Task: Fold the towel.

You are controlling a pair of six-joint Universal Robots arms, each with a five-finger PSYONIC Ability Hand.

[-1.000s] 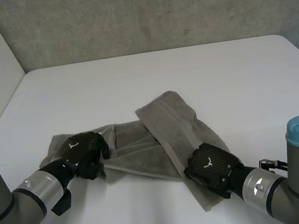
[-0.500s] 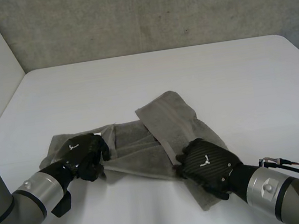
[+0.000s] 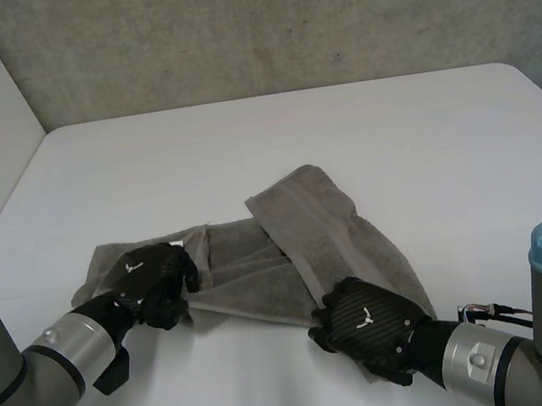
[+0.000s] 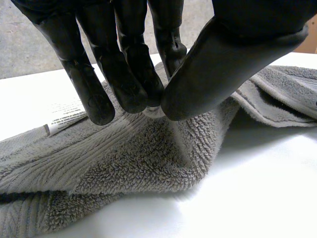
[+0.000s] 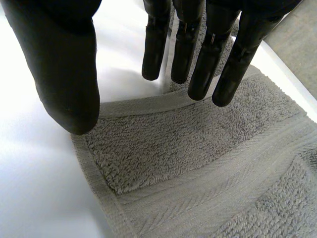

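Head view: the grey towel [image 3: 304,219] is spread rumpled on the table [image 3: 393,135], with the left hand [image 3: 148,276] at its left end and the right hand [image 3: 369,323] at the near right corner, shifted left since a second ago. Left wrist: a fold is pinched by thumb and fingers; print on the white tag [image 4: 63,117] can't be read. Right wrist: fingers are held straight, nothing grabbed.

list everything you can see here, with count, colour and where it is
towel: 1, grey, crumpled on the near middle of the table
label: 1, white, on the towel at the left hand's fingertips
table: 1, white, under everything
wall: 1, grey concrete, behind the table
arms: 2, grey with light-blue caps, at the near corners
left hand: 1, black, pinching a fold at the towel's left end
right hand: 1, black, fingers straight, over the towel's near right corner
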